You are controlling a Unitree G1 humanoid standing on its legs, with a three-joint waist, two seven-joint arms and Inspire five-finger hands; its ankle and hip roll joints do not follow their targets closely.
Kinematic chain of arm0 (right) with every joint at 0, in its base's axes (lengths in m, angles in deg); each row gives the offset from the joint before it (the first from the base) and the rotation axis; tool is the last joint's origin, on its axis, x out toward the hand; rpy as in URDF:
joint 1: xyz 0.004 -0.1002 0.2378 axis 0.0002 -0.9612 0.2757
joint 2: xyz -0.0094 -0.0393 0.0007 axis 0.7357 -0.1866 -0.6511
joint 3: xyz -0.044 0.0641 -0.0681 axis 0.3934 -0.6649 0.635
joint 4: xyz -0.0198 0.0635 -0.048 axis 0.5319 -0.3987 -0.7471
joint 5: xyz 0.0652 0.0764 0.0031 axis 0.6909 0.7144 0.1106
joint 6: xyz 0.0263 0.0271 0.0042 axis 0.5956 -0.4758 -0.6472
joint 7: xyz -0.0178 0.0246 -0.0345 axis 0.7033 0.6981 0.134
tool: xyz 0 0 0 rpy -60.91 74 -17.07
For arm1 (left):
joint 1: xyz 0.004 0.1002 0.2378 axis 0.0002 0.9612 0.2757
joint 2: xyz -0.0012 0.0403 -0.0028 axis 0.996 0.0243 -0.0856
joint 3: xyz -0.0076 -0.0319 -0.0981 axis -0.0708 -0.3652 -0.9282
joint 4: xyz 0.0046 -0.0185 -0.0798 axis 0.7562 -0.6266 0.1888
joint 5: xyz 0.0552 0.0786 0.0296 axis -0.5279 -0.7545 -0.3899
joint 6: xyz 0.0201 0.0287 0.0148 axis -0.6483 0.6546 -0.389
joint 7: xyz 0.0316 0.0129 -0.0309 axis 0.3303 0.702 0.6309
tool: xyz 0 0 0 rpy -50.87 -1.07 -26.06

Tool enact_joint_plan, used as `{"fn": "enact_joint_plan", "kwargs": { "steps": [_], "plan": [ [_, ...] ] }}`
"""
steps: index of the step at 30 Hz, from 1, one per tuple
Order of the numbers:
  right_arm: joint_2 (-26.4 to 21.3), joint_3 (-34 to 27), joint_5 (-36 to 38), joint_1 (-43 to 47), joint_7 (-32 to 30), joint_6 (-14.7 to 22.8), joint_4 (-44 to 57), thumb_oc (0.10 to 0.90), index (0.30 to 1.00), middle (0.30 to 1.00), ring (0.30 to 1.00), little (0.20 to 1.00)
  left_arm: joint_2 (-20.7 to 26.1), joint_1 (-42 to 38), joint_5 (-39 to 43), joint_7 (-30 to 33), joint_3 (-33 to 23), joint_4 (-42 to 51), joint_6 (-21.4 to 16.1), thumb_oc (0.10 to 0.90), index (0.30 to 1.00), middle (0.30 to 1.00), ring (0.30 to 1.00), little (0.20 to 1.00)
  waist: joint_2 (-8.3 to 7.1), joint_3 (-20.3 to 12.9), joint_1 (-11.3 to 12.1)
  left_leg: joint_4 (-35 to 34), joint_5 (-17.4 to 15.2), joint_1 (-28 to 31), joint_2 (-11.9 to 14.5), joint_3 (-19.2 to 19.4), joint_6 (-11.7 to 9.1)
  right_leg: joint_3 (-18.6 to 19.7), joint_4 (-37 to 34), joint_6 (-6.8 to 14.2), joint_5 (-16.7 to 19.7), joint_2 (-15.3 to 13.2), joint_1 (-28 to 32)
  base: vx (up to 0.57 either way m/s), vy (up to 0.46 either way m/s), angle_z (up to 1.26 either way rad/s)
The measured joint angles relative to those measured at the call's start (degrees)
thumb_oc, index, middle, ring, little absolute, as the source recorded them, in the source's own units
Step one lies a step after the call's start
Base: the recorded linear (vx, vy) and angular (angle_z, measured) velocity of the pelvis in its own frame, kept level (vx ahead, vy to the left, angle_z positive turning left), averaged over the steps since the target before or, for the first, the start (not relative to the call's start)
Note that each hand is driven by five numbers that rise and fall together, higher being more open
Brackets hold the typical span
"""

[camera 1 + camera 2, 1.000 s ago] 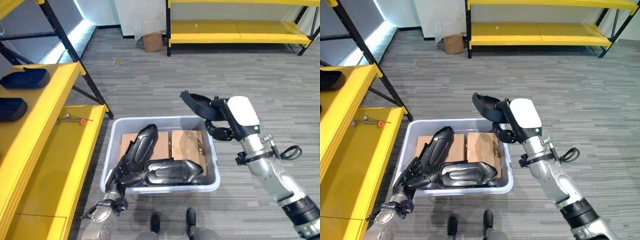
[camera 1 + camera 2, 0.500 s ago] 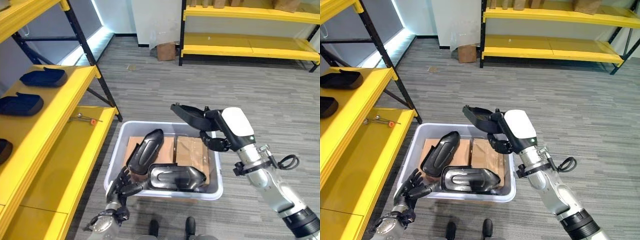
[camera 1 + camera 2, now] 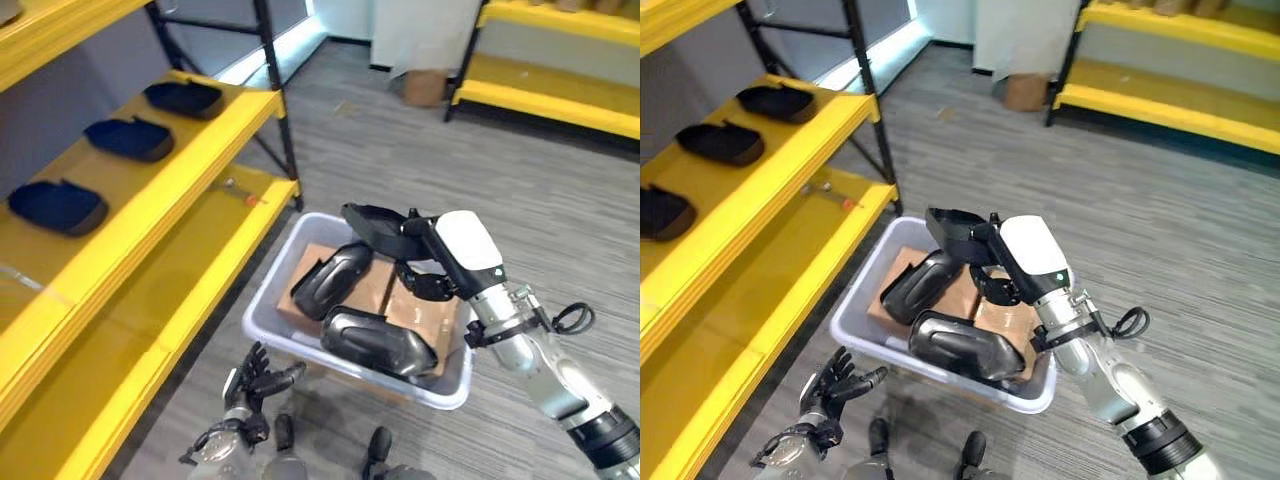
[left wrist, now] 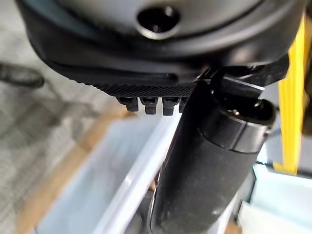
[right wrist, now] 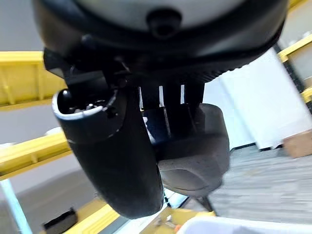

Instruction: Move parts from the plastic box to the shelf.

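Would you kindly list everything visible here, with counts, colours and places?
Box: one, pale grey plastic, on a brown carton beside the shelf.
Parts in box: two, black, lying on brown cardboard.
Held part: one, black, above the box in the right hand.
Parts on shelf: three, dark, in a row on the middle level.
Shelf: one, yellow, on the left.
Far shelf: one, yellow, at the back.
Other carton: one, brown, by the far shelf.
Right hand: shut on the held part.
Left hand: open, low near the box.
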Motion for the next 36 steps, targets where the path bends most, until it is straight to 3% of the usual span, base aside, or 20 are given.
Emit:
{"fn": "enact_joint_plan", "kwargs": {
  "steps": [2, 3, 4, 5, 7, 10, 11, 16, 21, 25, 26, 27, 28, 29, 32, 33, 34, 35, 36],
  "plan": [
    [-0.1, -1.5, -0.2, -1.7, 0.0, 0.0, 0.2, 0.400, 0.300, 0.300, 0.300, 0.300, -0.1, 0.8, 0.0, -0.6, 0.8, 1.7, 0.0, 0.900, 1.000, 1.000, 1.000, 1.000, 0.21, 0.0, 0.7, 4.9, 0.4, 0.9, 0.9, -0.3, -0.1, -1.7, 0.0, 0.9, -0.2, -1.8, 0.9, 0.03, 0.105, 0.91],
    [0.5, -2.6, -0.4, -3.3, 0.0, 0.1, 0.4, 0.400, 0.300, 0.300, 0.300, 0.300, -0.2, 3.0, -0.1, -1.3, 0.7, 3.4, -0.1, 0.900, 1.000, 1.000, 1.000, 1.000, 1.97, -0.4, 0.8, 4.9, 4.7, 4.5, 0.7, -4.5, 1.6, -2.3, 0.6, 3.5, -0.7, -2.0, 1.9, 0.08, 0.188, 0.68],
    [0.5, -3.5, -0.5, -3.7, 0.0, 0.3, 0.6, 0.400, 0.300, 0.300, 0.300, 0.300, -0.3, 3.4, -0.1, -1.6, 0.7, 3.3, 0.0, 0.900, 1.000, 1.000, 1.000, 1.000, 3.27, -0.4, 1.0, 2.1, 4.0, 6.0, 0.7, -6.6, 0.0, -3.0, 1.3, 4.3, -0.6, -2.2, 2.4, 0.15, 0.359, 1.04],
    [2.2, -4.9, -0.6, -5.3, 0.0, 0.2, 0.6, 0.400, 0.300, 0.300, 0.300, 0.300, 0.4, 3.1, -0.1, -1.6, 0.4, 3.2, 0.1, 0.900, 1.000, 1.000, 1.000, 1.000, 3.32, -0.5, 0.7, -3.9, 3.1, 8.3, -2.7, -8.2, 0.2, -4.4, 1.9, 6.8, 0.5, -4.1, 3.6, 0.15, 0.335, 0.90],
    [2.3, -5.7, -0.6, -5.5, 0.0, 0.2, 0.6, 0.400, 0.300, 0.300, 0.300, 0.300, 0.4, 2.1, -0.2, -1.6, 0.2, 3.2, 0.1, 0.900, 1.000, 1.000, 1.000, 1.000, 3.28, -0.5, 0.7, -6.0, 2.5, 8.9, -5.0, -9.5, 0.9, -5.4, 2.2, 8.3, 0.6, -5.6, 4.3, 0.11, 0.283, 0.83],
    [2.9, -6.0, -0.6, -5.4, 0.2, 0.4, 0.6, 0.400, 0.300, 0.300, 0.300, 0.300, 1.3, 1.7, -0.2, -1.6, 0.1, 5.1, 0.1, 0.900, 1.000, 1.000, 1.000, 1.000, 2.93, -0.5, 1.8, -6.0, 1.6, 8.8, -8.4, -12.5, 2.4, -4.1, 2.5, 8.8, 0.7, -9.1, 6.1, 0.06, 0.253, 0.68],
    [3.7, -6.1, -0.6, -5.3, 0.2, 0.7, 0.7, 0.400, 0.300, 0.300, 0.300, 0.300, 2.6, 2.1, -0.6, -1.7, -0.2, 6.6, 0.1, 0.900, 1.000, 1.000, 1.000, 1.000, 2.40, -0.6, 3.6, -6.0, 1.2, 8.8, -9.8, -13.3, 2.9, -2.9, 2.6, 9.4, 0.8, -10.2, 6.8, 0.04, 0.245, 0.38],
    [6.3, -5.1, -0.9, -3.4, 1.0, 0.1, 0.7, 0.400, 0.300, 0.300, 0.300, 0.300, 3.8, 2.2, -0.6, -1.6, -1.9, 7.1, 0.0, 0.900, 1.000, 1.000, 1.000, 1.000, 1.00, -0.8, 6.5, -6.0, 1.0, 8.7, -12.2, -15.7, 3.4, -4.2, 2.6, 10.4, 1.3, -12.2, 8.7, 0.05, 0.214, 0.31],
    [7.8, -3.3, -1.1, 0.6, 1.2, -0.1, 0.7, 0.400, 0.300, 0.300, 0.300, 0.300, 4.5, 3.4, -0.6, -1.6, -2.3, 7.3, 0.1, 0.900, 1.000, 1.000, 1.000, 1.000, -2.29, -1.1, 7.4, -6.0, 1.2, 8.4, -13.3, -16.9, 4.0, -4.9, 2.2, 10.5, 1.3, -13.4, 9.4, 0.01, 0.042, 0.16],
    [7.9, -3.3, -1.1, 0.9, 1.3, -0.1, 0.7, 0.400, 0.300, 0.300, 0.300, 0.300, 4.6, 4.5, -0.6, -1.6, -2.4, 7.4, 0.1, 0.900, 1.000, 1.000, 1.000, 1.000, -2.74, -1.5, 7.5, -6.0, 1.3, 7.5, -13.8, -16.9, 4.2, -5.0, 1.0, 11.9, 2.1, -13.3, 9.5, 0.06, 0.271, -0.02],
    [8.8, -3.1, -1.4, 1.1, 1.3, -1.5, 1.3, 0.400, 0.300, 0.300, 0.300, 0.300, 4.2, 4.9, -0.7, -1.8, -2.9, 7.4, 0.1, 0.900, 1.000, 1.000, 1.000, 1.000, -3.28, -1.4, 8.2, -5.4, 0.5, 6.8, -14.9, -16.9, 4.8, -6.5, 1.0, 14.6, 2.3, -14.4, 9.7, 0.08, 0.319, 0.35],
    [8.7, -2.4, -1.8, 1.2, 1.3, -3.9, 1.9, 0.400, 0.300, 0.300, 0.300, 0.300, 1.2, 4.2, -0.7, -1.8, -3.4, 7.5, 0.0, 0.900, 1.000, 1.000, 1.000, 1.000, -3.57, -1.6, 8.0, -1.7, -1.8, 4.2, -17.7, -17.2, 8.4, -8.1, 1.8, 15.2, 2.4, -16.1, 10.4, 0.01, 0.036, 0.61],
    [8.9, -1.9, -2.3, 1.6, 1.3, -4.4, 1.3, 0.400, 0.300, 0.300, 0.300, 0.300, -0.7, 4.4, -0.7, -1.7, -3.4, 7.7, -0.1, 0.900, 1.000, 1.000, 1.000, 1.000, -2.61, -2.2, 8.2, -1.7, -1.8, 3.6, -19.1, -19.6, 9.5, -8.5, 3.4, 15.1, 2.4, -16.7, 10.5, 0.05, 0.190, 0.68],
    [8.9, -1.1, -2.6, 2.4, 1.5, -4.6, 1.0, 0.400, 0.300, 0.300, 0.300, 0.300, -0.9, 4.8, -0.7, -1.5, -2.7, 8.1, 0.0, 0.900, 1.000, 1.000, 1.000, 1.000, -1.96, -3.1, 8.5, -2.2, -1.4, 4.2, -18.8, -19.2, 8.8, -7.7, 3.9, 14.6, 2.1, -17.3, 9.7, 0.05, 0.206, 0.37],
    [10.3, 1.5, -4.3, 4.8, 1.7, -2.6, 1.8, 0.400, 0.300, 0.300, 0.300, 0.300, 1.9, 5.0, -1.1, -1.2, -4.2, 9.1, 0.0, 0.900, 1.000, 1.000, 1.000, 1.000, -4.04, -3.3, 10.0, -2.7, -0.2, 2.7, -21.3, -20.9, 9.5, -8.1, 5.4, 14.2, 2.5, -18.8, 9.3, 0.10, 0.353, 0.38],
    [10.3, 1.4, -4.9, 4.8, 2.1, -2.8, 1.8, 0.400, 0.300, 0.300, 0.300, 0.300, 2.0, 4.6, -1.6, -1.2, -4.5, 8.5, 0.0, 0.900, 1.000, 1.000, 1.000, 1.000, -3.92, -3.3, 10.0, -1.3, -0.8, 2.3, -21.9, -22.2, 10.4, -6.6, 8.6, 14.2, 2.5, -20.3, 9.2, 0.03, 0.194, 1.25],
    [9.3, 1.8, -4.9, 4.6, 2.7, -3.4, 1.8, 0.400, 0.300, 0.300, 0.300, 0.300, 2.1, 4.6, -2.5, -0.9, -4.0, 8.1, -0.1, 0.900, 1.000, 1.000, 1.000, 1.000, -2.64, -3.7, 8.1, -1.4, -0.9, 2.8, -23.4, -26.6, 12.1, -0.7, 16.3, 12.4, 2.4, -22.3, 8.2, 0.03, 0.182, 1.55],
    [8.9, 2.0, -5.0, 4.5, 2.8, -3.3, 1.8, 0.400, 0.300, 0.300, 0.300, 0.300, 2.5, 4.5, -2.5, -0.5, -3.7, 8.2, -0.1, 0.900, 1.000, 1.000, 1.000, 1.000, -1.73, -3.9, 6.7, -2.8, 0.2, 3.3, -23.3, -29.1, 12.9, 7.0, 20.1, 11.0, 0.3, -22.1, 6.4, 0.10, 0.146, 1.35],
    [8.9, 2.1, -5.1, 4.7, 3.1, -3.0, 1.8, 0.400, 0.300, 0.300, 0.300, 0.300, 3.4, 4.3, -2.6, -0.2, -3.7, 8.3, -0.4, 0.900, 1.000, 1.000, 1.000, 1.000, -1.65, -3.9, 7.4, -4.3, 0.3, 3.9, -23.2, -29.4, 14.0, 13.2, 21.5, 12.7, -2.1, -21.0, 3.7, 0.09, 0.146, 0.60]
  ]
}}
